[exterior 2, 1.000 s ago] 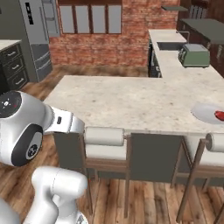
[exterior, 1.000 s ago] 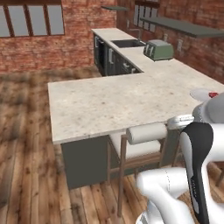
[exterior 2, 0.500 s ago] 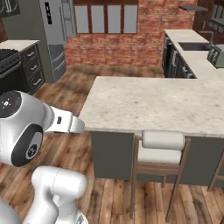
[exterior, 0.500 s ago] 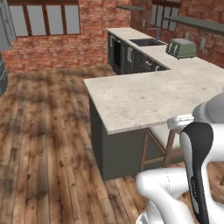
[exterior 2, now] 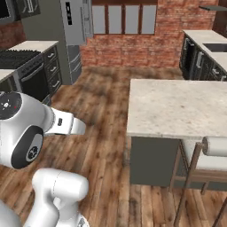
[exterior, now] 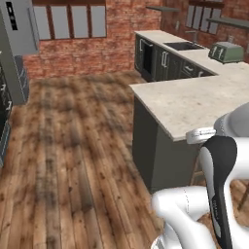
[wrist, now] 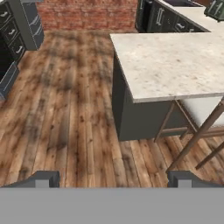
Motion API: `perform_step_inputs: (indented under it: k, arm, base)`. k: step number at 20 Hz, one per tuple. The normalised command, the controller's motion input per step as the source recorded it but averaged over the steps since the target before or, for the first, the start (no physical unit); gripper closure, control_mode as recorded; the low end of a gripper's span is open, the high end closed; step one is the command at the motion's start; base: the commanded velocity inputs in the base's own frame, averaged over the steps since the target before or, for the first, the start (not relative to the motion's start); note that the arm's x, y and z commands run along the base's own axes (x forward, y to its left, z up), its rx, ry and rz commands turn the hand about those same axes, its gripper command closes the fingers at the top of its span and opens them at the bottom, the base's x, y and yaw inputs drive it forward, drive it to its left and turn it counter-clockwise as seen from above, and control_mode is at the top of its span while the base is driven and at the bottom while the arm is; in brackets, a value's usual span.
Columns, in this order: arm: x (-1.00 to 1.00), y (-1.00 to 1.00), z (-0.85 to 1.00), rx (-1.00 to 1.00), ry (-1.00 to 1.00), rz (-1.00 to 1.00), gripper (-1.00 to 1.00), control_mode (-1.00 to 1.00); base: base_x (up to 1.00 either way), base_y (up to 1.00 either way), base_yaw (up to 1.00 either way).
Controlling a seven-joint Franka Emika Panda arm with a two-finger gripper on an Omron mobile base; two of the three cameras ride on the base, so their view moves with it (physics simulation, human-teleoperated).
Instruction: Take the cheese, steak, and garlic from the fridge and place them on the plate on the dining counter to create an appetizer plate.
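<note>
My gripper (wrist: pixel 113 179) is open, with nothing between its dark fingertips (wrist: pixel 43 178), and it looks down over the wooden floor beside the dining counter (wrist: pixel 170 61). The beige speckled dining counter (exterior: pixel 194 97) lies to the right in the left base view and shows again as dining counter (exterior 2: pixel 177 106) in the right base view. The tall grey fridge (exterior 2: pixel 75 22) stands at the far wall, its door open, and the fridge (exterior: pixel 19 29) appears at the top left of the left base view. The cheese, steak, garlic and plate are out of view.
A stool with a white cushion (exterior 2: pixel 215 148) is tucked under the counter's near side. A toaster (exterior: pixel 224 51) and a sink (exterior: pixel 182 46) sit on the back counter. Dark drawer cabinets and a stove (exterior 2: pixel 31 75) line the left wall. Wooden floor (exterior: pixel 73 146) stretches toward the fridge.
The whole picture has shifted: the base has moved sideways to the left, so the counter slid to the right and the fridge came into view. The gripper stays open.
</note>
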Motion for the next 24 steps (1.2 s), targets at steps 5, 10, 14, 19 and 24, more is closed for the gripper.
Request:
perform_step_inputs:
  k: [5, 10, 14, 19, 24]
  arm:
    - [0.00, 0.00, 0.00, 0.00, 0.00, 0.00, -1.00, 1.00]
    - [0.00, 0.00, 0.00, 0.00, 0.00, 0.00, -1.00, 1.00]
    - [0.00, 0.00, 0.00, 0.00, 0.00, 0.00, -1.00, 1.00]
    - [0.00, 0.00, 0.00, 0.00, 0.00, 0.00, -1.00, 1.00]
    - [0.00, 0.00, 0.00, 0.00, 0.00, 0.00, -1.00, 1.00]
  base:
    - [0.35, 1.00, 0.10]
    - [0.59, 1.00, 0.14]
    - [1.00, 0.72, 0.08]
    - [1.00, 0.06, 0.00]
    - [1.00, -0.10, -0.07]
